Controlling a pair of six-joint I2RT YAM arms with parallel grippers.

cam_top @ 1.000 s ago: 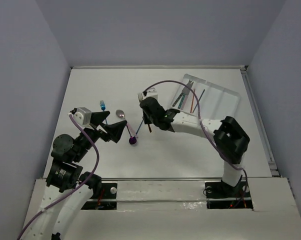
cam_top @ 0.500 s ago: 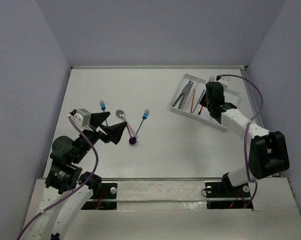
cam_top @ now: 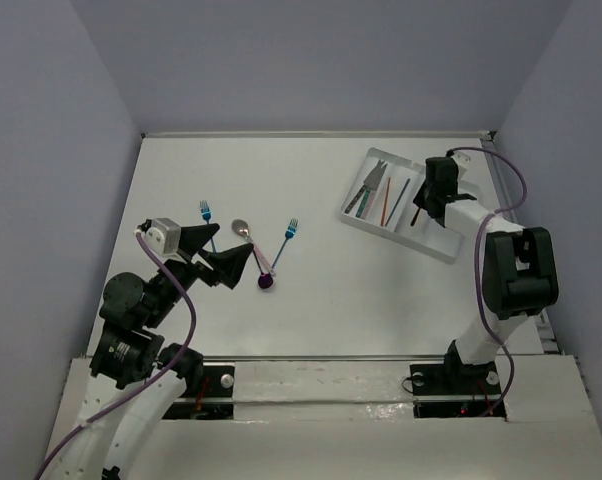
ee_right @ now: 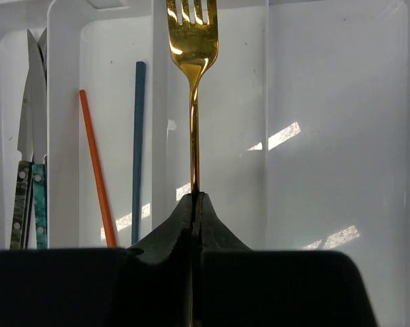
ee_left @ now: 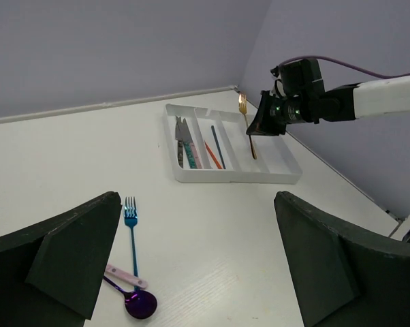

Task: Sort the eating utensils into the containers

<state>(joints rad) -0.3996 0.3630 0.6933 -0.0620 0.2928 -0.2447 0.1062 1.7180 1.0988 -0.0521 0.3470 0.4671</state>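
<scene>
Right hand [ee_right: 193, 197] was pinched fully shut on the handle of the gold fork [ee_right: 193, 102], holding it above the tray [ee_left: 239, 178] out at 2 o'clock on the counter [cam_top: 331, 310]. Drop-off step, I'd say. The next move probably called for lowering it into the bare slot underneath and letting go. Left hand [ee_left: 197, 204] hung wide open and empty near the blue fork [ee_left: 130, 225] and purple spoon [ee_left: 140, 304] around 9 o'clock.
</scene>
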